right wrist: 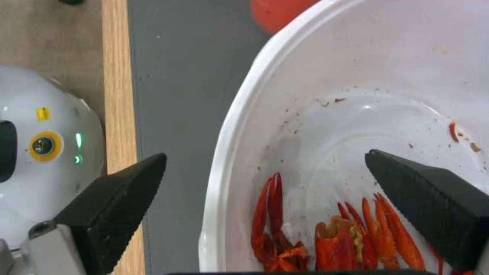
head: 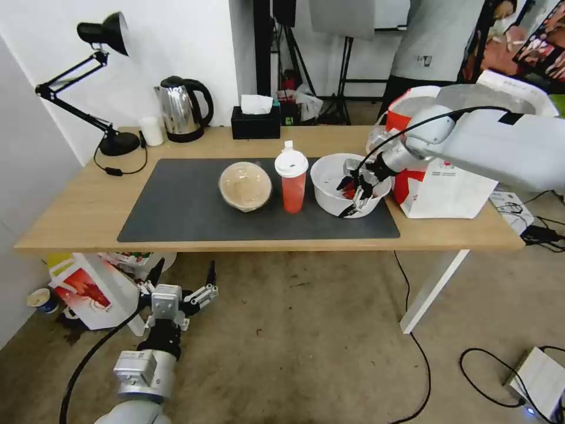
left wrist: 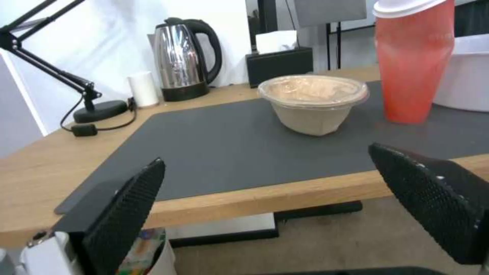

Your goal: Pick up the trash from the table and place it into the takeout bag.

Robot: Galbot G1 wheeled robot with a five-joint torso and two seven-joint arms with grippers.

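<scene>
Spread wide and holding nothing, the right gripper (head: 355, 193) straddled the near rim of the white bowl (head: 329, 194), one finger inside above the crayfish scraps (right wrist: 326, 240) and the other outside over the mat (head: 176, 206). That bowl sat at the mat's right end, just beside the bag (head: 447, 188) standing open on the table (head: 70, 218); the cup (head: 292, 179) and beige bowl (head: 245, 186) stood untouched to its left. Judging by this, the first pick was in hand: the jaws next needed to close on the rim firmly enough to lift without tipping scraps. Parked low before the table, the left gripper (head: 181, 281) hung open and empty.
</scene>
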